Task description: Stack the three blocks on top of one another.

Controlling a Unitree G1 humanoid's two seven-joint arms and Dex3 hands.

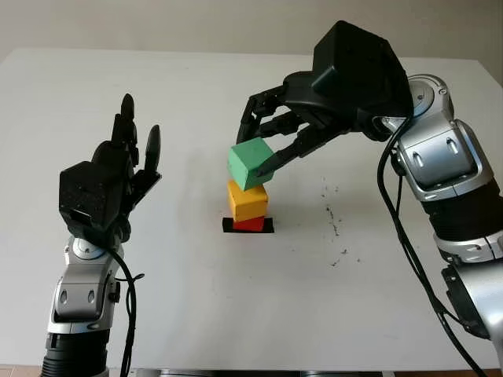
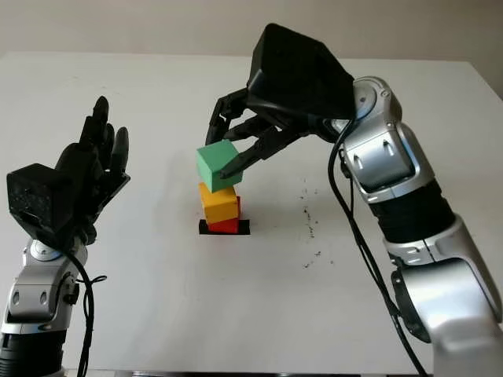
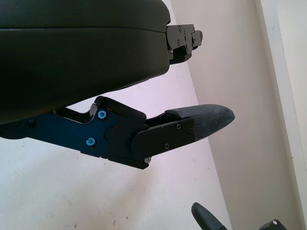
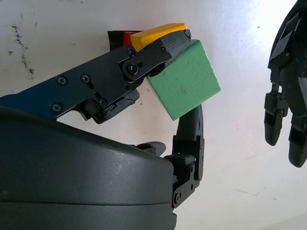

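Green block (image 1: 251, 163): light, rigid, I judge; my right hand (image 1: 271, 133) pinches opposite faces, tilted over yellow block (image 1: 247, 201) on red block (image 1: 249, 225); left hand (image 1: 118, 173) open at nine o'clock.

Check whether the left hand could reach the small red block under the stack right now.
Probably not cleanly: the red block sits beneath the yellow block, with the right hand holding the green block above. The open left hand is raised well aside.

Green blk (image 1: 251, 163), yellow blk (image 1: 247, 201), red blk (image 1: 249, 224), white tbl (image 1: 236, 298).
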